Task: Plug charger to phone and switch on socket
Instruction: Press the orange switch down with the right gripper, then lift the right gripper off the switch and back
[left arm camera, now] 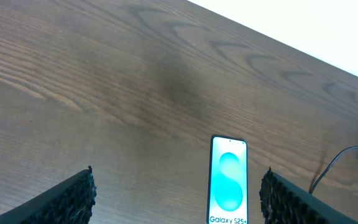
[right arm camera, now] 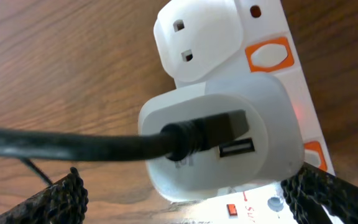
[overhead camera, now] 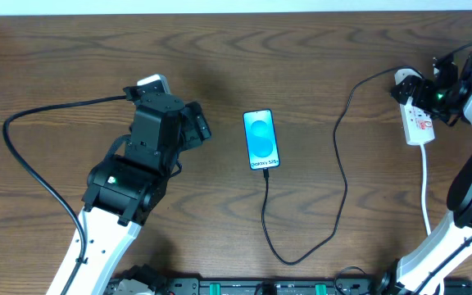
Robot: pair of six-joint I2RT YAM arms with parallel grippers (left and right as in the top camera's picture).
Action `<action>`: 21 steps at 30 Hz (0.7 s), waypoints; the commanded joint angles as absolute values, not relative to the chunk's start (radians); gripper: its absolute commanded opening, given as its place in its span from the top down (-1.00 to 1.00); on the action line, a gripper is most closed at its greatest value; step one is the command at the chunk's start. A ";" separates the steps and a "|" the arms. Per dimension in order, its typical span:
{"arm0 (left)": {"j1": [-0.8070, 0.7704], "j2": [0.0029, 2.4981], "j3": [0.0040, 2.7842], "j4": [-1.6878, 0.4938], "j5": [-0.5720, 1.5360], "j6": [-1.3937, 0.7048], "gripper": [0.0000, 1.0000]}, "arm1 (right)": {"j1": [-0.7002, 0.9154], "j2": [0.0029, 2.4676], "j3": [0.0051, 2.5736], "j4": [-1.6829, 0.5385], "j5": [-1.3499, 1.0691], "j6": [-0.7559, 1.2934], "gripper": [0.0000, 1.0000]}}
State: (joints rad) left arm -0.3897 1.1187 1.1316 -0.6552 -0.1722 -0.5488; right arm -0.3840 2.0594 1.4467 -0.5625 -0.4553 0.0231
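Phone lies on brown (wood-grain) table.

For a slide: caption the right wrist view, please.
Right gripper, open, over the white adapter seated in the socket, its black cable plugged in.

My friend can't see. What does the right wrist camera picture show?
A white charger adapter sits plugged into a white power strip, seen very close, with a black cable pushed into its face. Two black fingertips frame the bottom corners over a brown wooden table.
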 commanded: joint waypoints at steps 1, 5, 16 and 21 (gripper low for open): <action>-0.387 1.123 1.143 -0.659 -0.196 -0.535 -0.68 | -0.384 2.095 1.428 -0.606 -0.535 0.090 -0.98; -0.387 1.123 1.143 -0.659 -0.196 -0.535 -0.68 | -0.400 2.048 1.459 -0.643 -0.472 0.101 -0.98; -0.387 1.123 1.143 -0.659 -0.196 -0.535 -0.68 | -0.405 1.780 1.478 -0.755 -0.259 0.101 -0.98; -0.387 1.123 1.143 -0.659 -0.196 -0.535 -0.68 | -0.404 1.633 1.478 -0.865 -0.153 0.127 -0.98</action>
